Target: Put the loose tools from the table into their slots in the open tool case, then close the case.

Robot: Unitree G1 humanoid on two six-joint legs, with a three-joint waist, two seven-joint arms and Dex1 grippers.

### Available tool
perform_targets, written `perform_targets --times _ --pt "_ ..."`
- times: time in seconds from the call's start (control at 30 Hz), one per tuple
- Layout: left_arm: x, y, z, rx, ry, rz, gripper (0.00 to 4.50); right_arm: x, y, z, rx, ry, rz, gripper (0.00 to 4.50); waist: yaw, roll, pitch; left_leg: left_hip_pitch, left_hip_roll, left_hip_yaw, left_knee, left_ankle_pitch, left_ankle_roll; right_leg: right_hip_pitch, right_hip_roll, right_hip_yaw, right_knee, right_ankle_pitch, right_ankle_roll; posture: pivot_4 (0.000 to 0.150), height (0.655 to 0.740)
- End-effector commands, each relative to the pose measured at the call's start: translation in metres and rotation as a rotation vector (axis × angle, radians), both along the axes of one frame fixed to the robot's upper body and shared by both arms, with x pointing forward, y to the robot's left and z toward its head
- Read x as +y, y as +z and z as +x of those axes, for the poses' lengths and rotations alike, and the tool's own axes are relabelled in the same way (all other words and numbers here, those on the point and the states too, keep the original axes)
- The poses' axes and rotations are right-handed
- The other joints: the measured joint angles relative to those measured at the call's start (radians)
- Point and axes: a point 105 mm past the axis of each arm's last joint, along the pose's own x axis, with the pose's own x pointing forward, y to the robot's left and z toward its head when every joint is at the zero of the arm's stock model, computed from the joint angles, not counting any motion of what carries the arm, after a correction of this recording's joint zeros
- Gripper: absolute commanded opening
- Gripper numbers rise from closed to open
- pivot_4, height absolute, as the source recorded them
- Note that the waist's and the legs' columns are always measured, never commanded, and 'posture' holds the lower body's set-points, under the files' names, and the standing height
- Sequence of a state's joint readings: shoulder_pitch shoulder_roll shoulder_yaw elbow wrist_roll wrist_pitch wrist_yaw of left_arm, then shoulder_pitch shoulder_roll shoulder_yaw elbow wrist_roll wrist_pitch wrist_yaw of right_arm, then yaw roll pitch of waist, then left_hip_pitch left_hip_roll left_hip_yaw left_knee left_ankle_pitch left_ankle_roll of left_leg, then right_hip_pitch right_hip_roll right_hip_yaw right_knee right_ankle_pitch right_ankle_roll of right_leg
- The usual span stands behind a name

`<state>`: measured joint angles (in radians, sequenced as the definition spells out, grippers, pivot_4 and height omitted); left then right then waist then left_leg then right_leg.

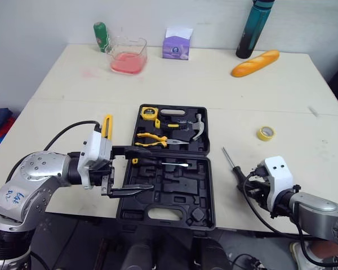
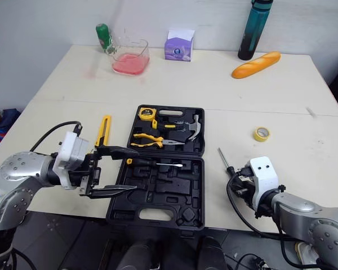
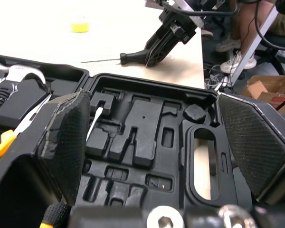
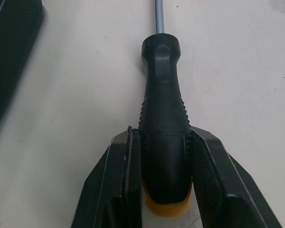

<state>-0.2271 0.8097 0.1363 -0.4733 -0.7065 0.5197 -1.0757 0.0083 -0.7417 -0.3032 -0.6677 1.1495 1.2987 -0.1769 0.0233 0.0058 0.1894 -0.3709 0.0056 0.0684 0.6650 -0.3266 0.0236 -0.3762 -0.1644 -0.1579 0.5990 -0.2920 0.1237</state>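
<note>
The black tool case (image 1: 200, 185) lies open at the table's front. Its far half holds a tape measure (image 1: 149, 112), yellow-handled pliers (image 1: 152, 139) and a hammer (image 1: 197, 128). A slim screwdriver (image 1: 160, 163) lies across the top of the near half. My left gripper (image 1: 146, 169) hangs open over the near half's left side, with nothing between its fingers (image 3: 66, 137). Right of the case, my right gripper (image 4: 164, 152) is shut on the handle of a black-handled screwdriver (image 4: 162, 95) that rests on the table (image 1: 231, 161). A yellow flat tool (image 1: 106, 125) lies just left of the case.
A yellow tape roll (image 1: 265, 133) sits on the table right of the case. Along the far edge stand a green bottle (image 1: 101, 36), a glass tub with pink contents (image 1: 127, 55), a purple tissue box (image 1: 176, 45), a teal bottle (image 1: 254, 28) and a bread loaf (image 1: 256, 63).
</note>
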Motion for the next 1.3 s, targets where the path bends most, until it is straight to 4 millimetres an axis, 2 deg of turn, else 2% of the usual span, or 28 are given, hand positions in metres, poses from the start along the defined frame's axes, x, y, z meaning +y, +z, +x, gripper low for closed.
perform_targets --times 0.03,0.2,0.3,0.47,0.6,0.77,0.93,1.07,1.3 --pt "-0.005 0.009 -0.005 -0.030 -0.034 -0.017 4.50 -0.004 0.003 0.009 -0.047 0.019 -0.044 0.97 -0.001 0.000 0.000 0.000 0.000 0.000 0.000 0.000 0.000 0.000 0.000 0.000 0.000 0.000 0.000 0.150 0.7400" --pt "-0.004 0.010 -0.004 -0.005 -0.021 -0.028 4.50 -0.007 0.021 0.024 -0.126 0.090 -0.041 0.97 0.001 0.002 0.001 0.000 0.000 0.000 0.000 0.000 0.000 0.000 0.000 0.000 -0.002 0.000 0.000 0.150 0.7400" --pt "-0.003 0.016 -0.002 -0.060 -0.015 -0.067 4.50 0.009 0.055 0.036 -0.223 0.373 -0.087 0.97 -0.002 0.006 0.004 -0.001 0.000 0.000 0.000 0.000 0.000 -0.001 0.000 0.000 -0.001 0.000 0.000 0.150 0.7400" --pt "0.009 0.004 0.003 -0.080 0.022 -0.001 4.50 0.032 0.082 0.043 -0.274 0.666 -0.105 0.97 -0.004 0.005 0.004 -0.001 0.001 0.002 0.000 0.000 0.000 -0.001 0.003 0.000 -0.004 0.001 0.001 0.150 0.7400" --pt "0.020 -0.004 0.006 -0.083 0.075 0.022 4.50 0.053 0.086 0.039 -0.252 0.834 -0.122 0.97 -0.002 0.005 0.004 -0.002 0.002 0.001 -0.001 0.000 0.000 -0.001 0.003 -0.001 -0.006 0.001 0.001 0.150 0.7400" --pt "0.044 -0.015 0.006 -0.031 0.196 0.033 4.50 0.080 0.085 0.033 -0.216 1.036 -0.167 0.97 -0.002 0.003 0.005 -0.004 0.002 0.001 0.000 -0.001 0.000 -0.001 0.003 -0.001 -0.007 0.001 0.001 0.150 0.7400" --pt "0.063 -0.024 -0.001 -0.007 0.303 0.042 4.50 0.085 0.079 0.032 -0.150 1.126 -0.326 0.97 -0.004 0.003 0.005 -0.004 0.003 0.001 0.000 -0.001 -0.001 -0.002 0.003 -0.001 -0.006 0.001 0.001 0.150 0.7400" --pt "0.073 -0.030 -0.006 0.009 0.383 0.034 4.50 0.094 0.077 0.029 -0.109 1.169 -0.358 0.97 -0.004 0.003 0.005 -0.004 0.003 0.000 0.000 -0.002 -0.001 -0.002 0.003 -0.001 -0.006 0.001 0.001 0.150 0.7400" --pt "0.078 -0.035 -0.013 0.022 0.430 0.041 4.50 0.106 0.072 0.032 -0.119 1.203 -0.410 0.97 -0.003 0.003 0.005 -0.004 0.003 0.000 0.001 -0.002 -0.002 -0.002 0.003 -0.001 -0.006 0.001 0.000 0.150 0.7400"
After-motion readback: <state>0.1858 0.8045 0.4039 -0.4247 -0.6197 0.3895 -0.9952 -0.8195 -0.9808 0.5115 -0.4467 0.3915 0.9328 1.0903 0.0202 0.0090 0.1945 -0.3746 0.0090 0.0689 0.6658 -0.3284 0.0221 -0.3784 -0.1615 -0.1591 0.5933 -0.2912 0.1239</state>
